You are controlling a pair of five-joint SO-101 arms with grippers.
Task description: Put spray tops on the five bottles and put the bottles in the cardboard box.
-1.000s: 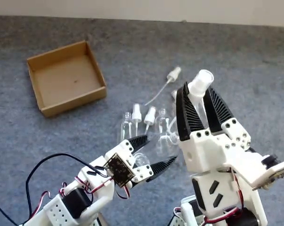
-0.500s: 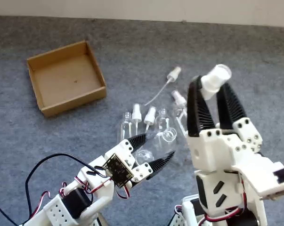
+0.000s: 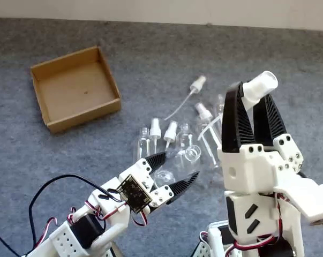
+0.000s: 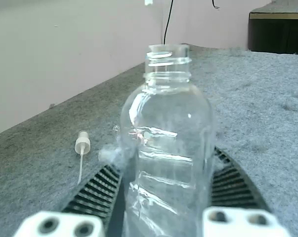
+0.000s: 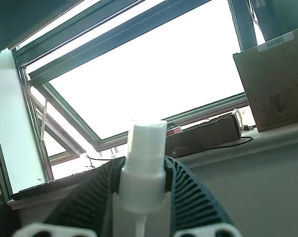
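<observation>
Uncapped bottle (image 4: 166, 148) is sitting in the left gripper (image 3: 177, 168) with the jaws pinching its body and the neck pointing out, open for capping. Spray top (image 3: 260, 85) is being clamped in the right gripper (image 3: 252, 100), raised beside the bottle, likely for lining up. Cardboard box (image 3: 75, 56) is lying well apart.

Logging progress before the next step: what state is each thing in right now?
cardboard box, open, empty.
held bottle, uncapped, clamped in left gripper.
held spray top, off any bottle, clamped in right gripper.
loose spray top, lying on the carpet.
</observation>
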